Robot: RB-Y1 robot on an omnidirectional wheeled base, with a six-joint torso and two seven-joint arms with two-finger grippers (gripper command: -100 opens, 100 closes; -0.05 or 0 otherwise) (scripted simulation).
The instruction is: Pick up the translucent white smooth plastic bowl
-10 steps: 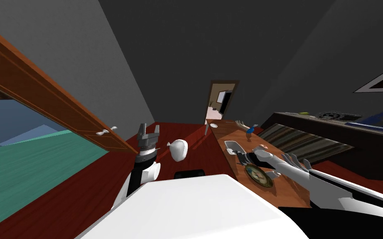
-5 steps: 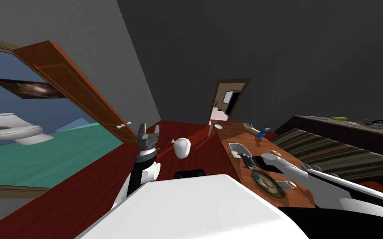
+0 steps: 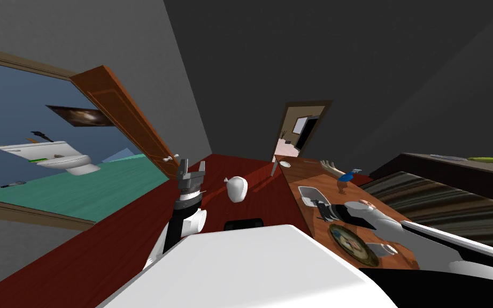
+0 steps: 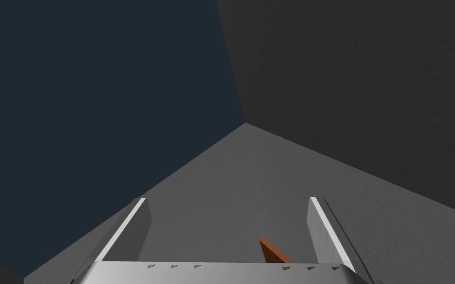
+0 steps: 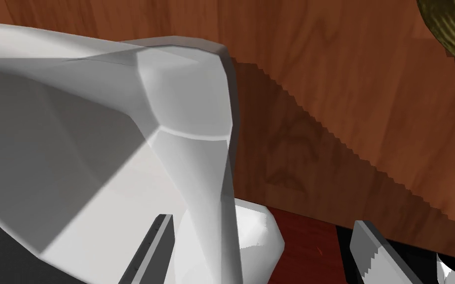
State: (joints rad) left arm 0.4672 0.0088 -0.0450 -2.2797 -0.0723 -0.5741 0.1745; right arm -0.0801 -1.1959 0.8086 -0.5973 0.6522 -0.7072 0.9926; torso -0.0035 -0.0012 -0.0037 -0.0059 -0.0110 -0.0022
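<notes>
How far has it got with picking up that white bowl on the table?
Done: the right jaws are at the white bowl on the wooden table. In hand: they stand open and seem astride the bowl's wall, not yet closed. Left: closing and lifting, since the bowl rests on the table. The left jaws are open and hold nothing.

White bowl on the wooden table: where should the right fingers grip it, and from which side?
Grip the bowl by its thin wall at the rounded corner, from above, one finger inside, one outside. It is open-topped and looks too wide to span; the open right gripper straddles that wall.
</notes>
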